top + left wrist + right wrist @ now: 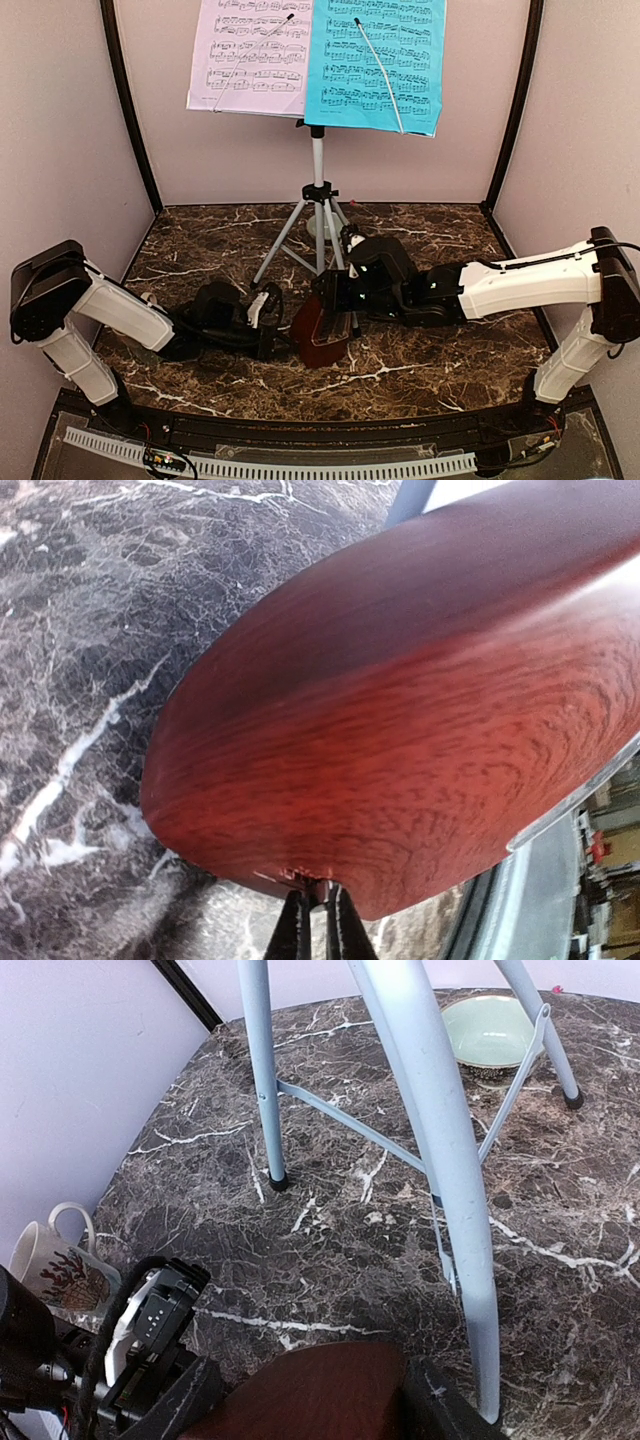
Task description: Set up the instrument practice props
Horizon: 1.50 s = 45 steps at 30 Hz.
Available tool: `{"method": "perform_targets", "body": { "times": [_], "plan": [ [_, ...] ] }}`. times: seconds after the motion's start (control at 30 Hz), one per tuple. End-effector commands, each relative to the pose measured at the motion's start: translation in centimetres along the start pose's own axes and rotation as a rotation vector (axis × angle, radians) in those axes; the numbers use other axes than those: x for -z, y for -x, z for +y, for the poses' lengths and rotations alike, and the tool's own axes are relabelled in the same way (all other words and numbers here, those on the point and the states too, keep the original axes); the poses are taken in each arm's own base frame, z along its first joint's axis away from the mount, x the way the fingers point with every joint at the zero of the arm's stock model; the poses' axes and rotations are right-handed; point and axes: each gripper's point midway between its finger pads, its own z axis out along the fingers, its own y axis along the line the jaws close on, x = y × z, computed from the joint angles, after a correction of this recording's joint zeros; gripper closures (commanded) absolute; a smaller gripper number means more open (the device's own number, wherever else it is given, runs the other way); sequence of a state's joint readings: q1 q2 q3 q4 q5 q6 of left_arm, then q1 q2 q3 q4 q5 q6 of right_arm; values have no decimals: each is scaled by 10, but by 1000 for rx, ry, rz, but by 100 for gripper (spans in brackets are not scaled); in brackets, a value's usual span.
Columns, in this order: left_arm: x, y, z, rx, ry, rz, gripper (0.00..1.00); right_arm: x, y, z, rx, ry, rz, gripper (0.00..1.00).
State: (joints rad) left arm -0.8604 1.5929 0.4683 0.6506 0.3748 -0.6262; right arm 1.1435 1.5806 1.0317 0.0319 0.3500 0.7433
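Note:
The silver music stand [317,160] rises at the back with a lilac sheet [250,55] and a bright-blue sheet [378,60] on its tray. In front of its tripod legs [262,1080] the dark-brown wooden metronome [322,332] is on the marble. My right gripper [310,1385] is shut on it, one black finger against each side. My left gripper [318,905] reaches in from the left. Its fingertips are pinched together on a small shiny tab at the metronome's [400,740] lower edge.
A cream mug [58,1260] with a dark pattern stands behind my left arm by the left wall. A pale-green bowl [490,1028] sits on the marble behind the tripod. One stand leg [455,1210] passes close to my right gripper's right finger.

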Motion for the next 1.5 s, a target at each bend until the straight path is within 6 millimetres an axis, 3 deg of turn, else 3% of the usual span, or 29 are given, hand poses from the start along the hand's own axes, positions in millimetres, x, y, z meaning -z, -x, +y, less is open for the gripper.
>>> {"method": "perform_targets", "body": {
  "times": [0.0, 0.2, 1.2, 1.47],
  "plan": [
    [13, 36, -20, 114, -97, -115, 100, 18, 40, 39, -47, 136, -123, 100],
    [24, 43, -20, 266, -194, -162, 100, 18, 43, 46, -12, 131, -137, 100],
    [22, 36, -8, 604, -355, -187, 100, 25, 50, 66, 70, 124, -187, 100],
    [25, 41, -16, 555, -393, -204, 100, 25, 50, 64, 78, 107, -195, 100]
  ]
}}
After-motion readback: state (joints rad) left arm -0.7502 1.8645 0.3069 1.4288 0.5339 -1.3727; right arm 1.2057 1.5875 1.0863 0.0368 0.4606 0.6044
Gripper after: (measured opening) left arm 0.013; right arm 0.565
